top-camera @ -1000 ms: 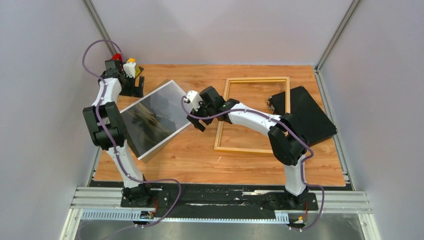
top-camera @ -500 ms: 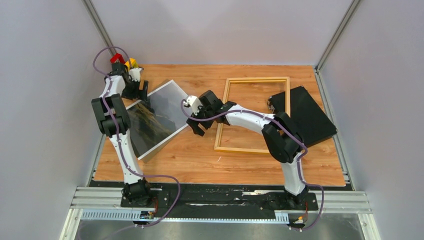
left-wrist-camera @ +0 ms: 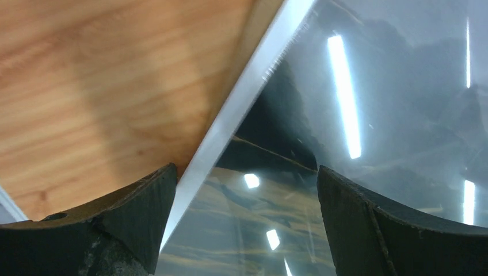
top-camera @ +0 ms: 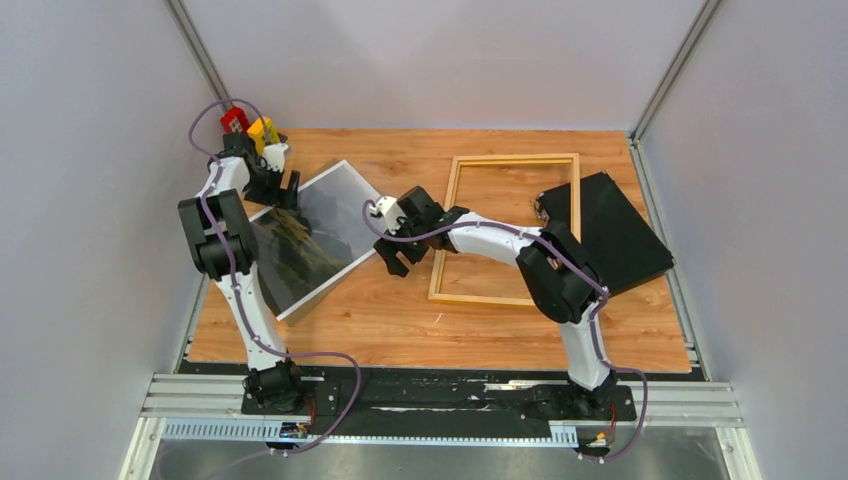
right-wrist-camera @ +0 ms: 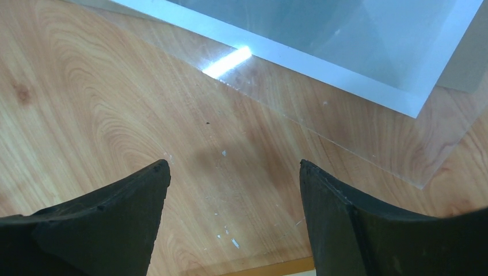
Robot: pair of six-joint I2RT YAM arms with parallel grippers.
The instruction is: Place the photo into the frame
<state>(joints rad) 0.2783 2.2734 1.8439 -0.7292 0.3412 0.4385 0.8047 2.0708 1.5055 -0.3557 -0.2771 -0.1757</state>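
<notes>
Left gripper [top-camera: 288, 192] spread wide, empty, above the photo's [top-camera: 322, 228] far edge; right gripper [top-camera: 392, 258] wide, empty, just beside the photo.

- Photo [top-camera: 310, 235] lies flat on the left half of the desk [top-camera: 400, 320], turned askew, one corner pointing toward the far edge.
- Frame [top-camera: 508, 228] lies flat right of centre, well apart from the photo, with bare desk inside its rails.
- Case [top-camera: 615, 235] sits at the right side of the desk. The frame's right rail crosses the case's left corner.
- Left pincer [top-camera: 290, 195] is over the photo's far-left edge, one finger above bare desk and the other above the print.
- Right pincer [top-camera: 403, 258] is over bare desk between photo and frame, just beside the photo's right corner.
- Pane edge [right-wrist-camera: 368, 155] reaches past that corner onto the desk.
</notes>
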